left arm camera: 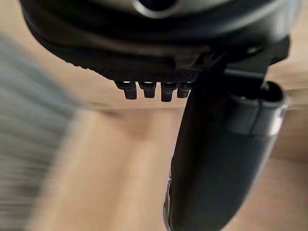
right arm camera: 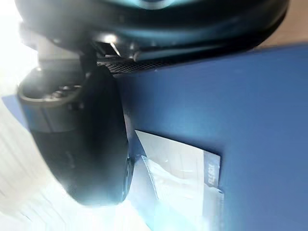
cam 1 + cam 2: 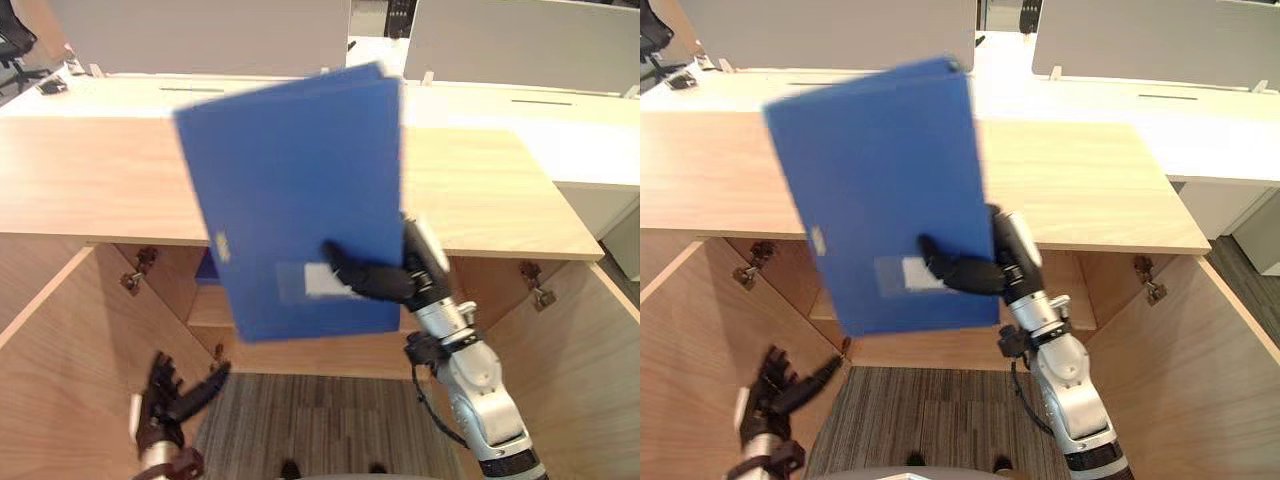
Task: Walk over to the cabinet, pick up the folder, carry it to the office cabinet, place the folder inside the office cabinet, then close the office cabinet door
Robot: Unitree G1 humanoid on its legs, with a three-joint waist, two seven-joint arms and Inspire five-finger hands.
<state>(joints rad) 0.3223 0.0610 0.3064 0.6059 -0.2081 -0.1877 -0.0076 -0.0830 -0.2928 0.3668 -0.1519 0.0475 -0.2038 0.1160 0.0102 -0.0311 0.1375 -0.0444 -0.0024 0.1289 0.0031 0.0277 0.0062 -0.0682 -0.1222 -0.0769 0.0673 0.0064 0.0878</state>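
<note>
A blue folder (image 3: 290,190) with a pale label (image 3: 305,282) is held upright and slightly tilted in front of the wooden office cabinet (image 3: 90,180). My right hand (image 3: 385,280) is shut on its lower right edge, thumb (image 2: 91,144) pressed on the cover beside the label (image 2: 183,178). Both cabinet doors stand open; the left door (image 3: 70,380) and the right door (image 3: 580,370) swing toward me. My left hand (image 3: 170,395) hangs low by the left door, fingers relaxed and holding nothing; its thumb (image 1: 216,159) shows against wood.
Inside the cabinet a shelf (image 3: 215,305) carries something blue (image 3: 207,268) behind the folder. White desks (image 3: 520,110) with grey partition screens (image 3: 530,40) stand beyond the cabinet top. Striped carpet (image 3: 320,420) lies between the open doors.
</note>
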